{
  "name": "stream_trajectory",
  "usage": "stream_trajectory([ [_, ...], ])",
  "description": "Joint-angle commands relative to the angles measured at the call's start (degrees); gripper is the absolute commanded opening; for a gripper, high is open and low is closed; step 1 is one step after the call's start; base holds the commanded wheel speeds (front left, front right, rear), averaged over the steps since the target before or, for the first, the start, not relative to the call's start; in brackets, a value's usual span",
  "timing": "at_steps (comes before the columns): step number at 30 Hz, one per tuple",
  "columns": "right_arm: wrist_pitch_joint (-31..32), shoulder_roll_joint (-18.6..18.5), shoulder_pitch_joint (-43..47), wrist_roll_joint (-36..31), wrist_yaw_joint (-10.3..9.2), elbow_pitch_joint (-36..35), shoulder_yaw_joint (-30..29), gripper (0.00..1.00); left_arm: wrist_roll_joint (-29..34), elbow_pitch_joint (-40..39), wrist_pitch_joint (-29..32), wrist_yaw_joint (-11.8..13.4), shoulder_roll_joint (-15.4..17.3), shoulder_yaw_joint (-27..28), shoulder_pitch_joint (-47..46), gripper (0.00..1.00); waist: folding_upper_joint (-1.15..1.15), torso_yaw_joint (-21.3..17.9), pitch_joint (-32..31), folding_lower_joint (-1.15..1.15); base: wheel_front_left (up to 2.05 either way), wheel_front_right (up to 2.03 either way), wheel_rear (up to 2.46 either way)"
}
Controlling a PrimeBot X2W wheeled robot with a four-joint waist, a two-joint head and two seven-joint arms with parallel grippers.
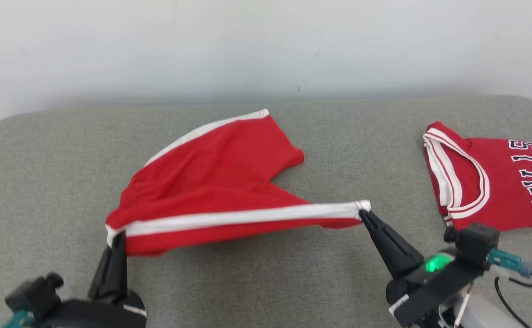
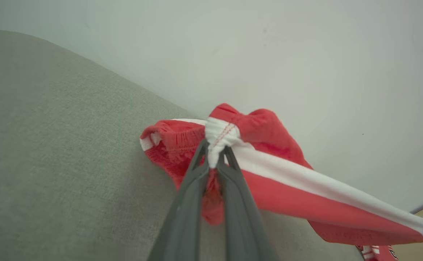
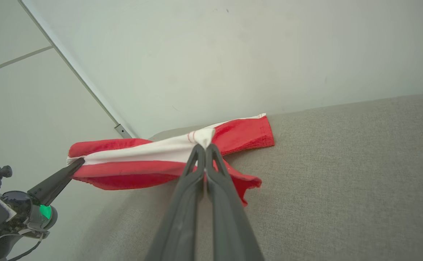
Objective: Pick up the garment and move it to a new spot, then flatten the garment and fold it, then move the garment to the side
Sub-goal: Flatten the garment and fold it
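Risk: both pinches are thin. Left tool (image 1: 119,237) is clamped on the white stripe's bunched corner and right tool (image 1: 364,213) on its other end. Pull harder and a hem could slip out, or the trailing leg could drag and crease. Shorts (image 1: 211,182) are red with a white side stripe, taut between the tools, the rest draped on the grey cushion (image 1: 266,282), well left of the jersey (image 1: 489,182) (robot's left).

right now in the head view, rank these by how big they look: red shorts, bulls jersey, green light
1. red shorts, spread widest.
2. bulls jersey, though the picture's edge cuts it off, so it may be bigger.
3. green light, far the smallest.
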Motion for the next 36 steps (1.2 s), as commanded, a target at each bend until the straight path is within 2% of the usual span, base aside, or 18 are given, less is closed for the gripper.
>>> stream_trajectory([
  [1,0.4,-0.3,2.2,-0.2,-0.14,-1.0,-1.1,0.0,0.3,-0.6,-0.3,0.0,-0.5,1.2,2.6,0.0,0.01,0.1,-1.6,0.01,0.0,0.0,0.0],
  [9,4.3,1.6,11.8,-2.3,-0.14,-4.2,-6.6,0.0,1.8,0.4,-0.3,-0.6,-2.2,1.0,10.3,0.0,0.01,1.5,-2.6,0.01,0.0,0.0,0.0],
  [17,7.3,4.2,13.1,-6.2,-0.14,-5.4,-10.5,0.0,3.1,2.7,-0.3,-1.5,-2.9,0.2,9.9,0.0,0.01,2.1,-2.6,0.01,0.0,0.0,0.0],
  [27,9.2,4.4,7.3,-8.2,-0.14,-4.3,-11.8,0.0,4.2,3.0,-0.1,-2.7,-2.6,0.8,4.7,0.0,0.01,3.5,-2.6,0.01,0.0,0.0,0.0],
  [36,7.5,5.0,-6.7,-7.6,-0.15,7.6,-9.6,0.0,2.5,10.6,2.3,-4.5,-2.9,1.6,-5.5,0.0,0.01,4.7,0.3,0.01,0.0,0.0,0.0],
])
